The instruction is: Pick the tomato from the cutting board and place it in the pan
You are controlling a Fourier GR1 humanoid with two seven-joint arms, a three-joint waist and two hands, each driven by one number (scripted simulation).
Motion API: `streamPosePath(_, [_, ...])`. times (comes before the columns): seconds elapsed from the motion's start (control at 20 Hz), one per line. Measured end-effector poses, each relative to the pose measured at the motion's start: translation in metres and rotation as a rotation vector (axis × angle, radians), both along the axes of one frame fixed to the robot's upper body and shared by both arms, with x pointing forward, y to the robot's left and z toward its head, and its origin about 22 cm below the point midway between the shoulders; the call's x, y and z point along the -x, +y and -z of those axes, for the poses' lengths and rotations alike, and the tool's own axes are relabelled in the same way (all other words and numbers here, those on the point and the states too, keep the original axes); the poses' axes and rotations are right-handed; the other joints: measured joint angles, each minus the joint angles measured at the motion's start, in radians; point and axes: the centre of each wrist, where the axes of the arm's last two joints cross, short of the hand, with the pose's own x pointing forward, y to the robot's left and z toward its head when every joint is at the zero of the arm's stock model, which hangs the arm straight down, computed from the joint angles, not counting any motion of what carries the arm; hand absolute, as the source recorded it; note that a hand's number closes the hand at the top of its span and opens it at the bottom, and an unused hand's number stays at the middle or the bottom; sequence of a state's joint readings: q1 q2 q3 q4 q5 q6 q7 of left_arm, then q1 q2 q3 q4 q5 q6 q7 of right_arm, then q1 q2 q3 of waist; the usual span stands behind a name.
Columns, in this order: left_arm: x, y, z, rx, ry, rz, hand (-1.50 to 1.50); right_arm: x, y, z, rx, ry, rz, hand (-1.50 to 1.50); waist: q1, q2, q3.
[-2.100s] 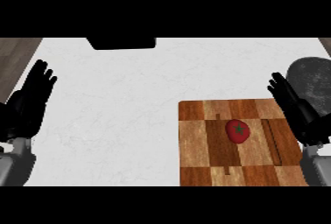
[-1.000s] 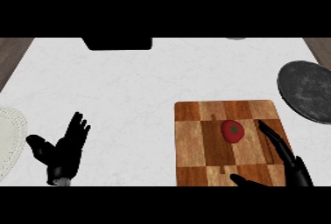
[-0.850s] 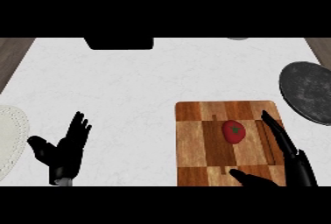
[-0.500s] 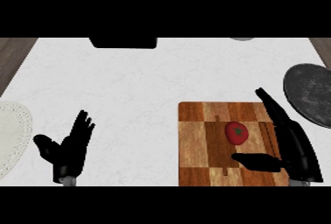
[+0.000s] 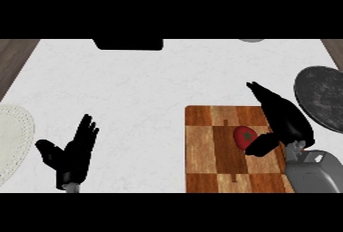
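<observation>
Red tomato (image 5: 242, 135) on the wooden cutting board (image 5: 211, 165), right robot hand (image 5: 286, 121) wide open just beside it, thumb at its lower right, dark pan (image 5: 323, 103) further right on the white surface (image 5: 147, 86), left robot hand (image 5: 72, 153) open, fingers up, lower left, near a white plate (image 5: 10, 136)

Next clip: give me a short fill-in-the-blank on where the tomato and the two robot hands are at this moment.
1. The ____ tomato lies on the cutting board, not in the pan.
2. The right robot hand is open over the cutting board, its thumb beside the ____.
3. The left robot hand rests open near a ____ plate at the view's left edge.

Missing words: red; tomato; white.
</observation>
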State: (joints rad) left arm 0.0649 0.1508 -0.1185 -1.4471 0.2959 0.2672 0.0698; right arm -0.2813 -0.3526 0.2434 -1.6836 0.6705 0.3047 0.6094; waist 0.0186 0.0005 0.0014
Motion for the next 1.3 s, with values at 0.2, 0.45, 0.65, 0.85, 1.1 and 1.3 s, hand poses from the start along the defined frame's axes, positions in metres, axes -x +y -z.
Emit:
streamPosePath(0.2, [0.0, 0.001, 0.001, 0.001, 0.001, -0.004, 0.0, -0.016, 0.006, 0.003, 0.072, 0.07, -0.017, -1.5, -0.006, -0.002, 0.002])
streamPosePath(0.45, [-0.006, 0.0, -0.001, 0.001, 0.008, -0.013, 0.0, -0.023, 0.002, 0.008, 0.12, 0.247, -0.056, -1.5, -0.012, -0.003, 0.002])
streamPosePath(0.65, [-0.006, 0.002, -0.002, 0.007, 0.023, -0.011, 0.0, -0.022, -0.002, 0.014, 0.126, 0.323, -0.076, -1.5, -0.015, -0.003, 0.002])
streamPosePath(0.85, [0.0, 0.004, 0.0, -0.002, 0.006, -0.019, 0.0, -0.02, 0.0, 0.019, 0.118, 0.319, -0.082, -1.5, -0.015, -0.004, 0.002])
streamPosePath(1.1, [-0.001, 0.003, 0.0, 0.002, 0.018, -0.02, 0.0, -0.02, 0.005, 0.034, 0.081, 0.279, -0.082, -1.5, -0.015, -0.003, 0.002])
streamPosePath(1.3, [-0.001, 0.002, -0.001, 0.001, 0.015, -0.018, 0.0, -0.02, -0.005, 0.046, 0.077, 0.237, -0.076, -1.5, -0.015, -0.003, 0.002])
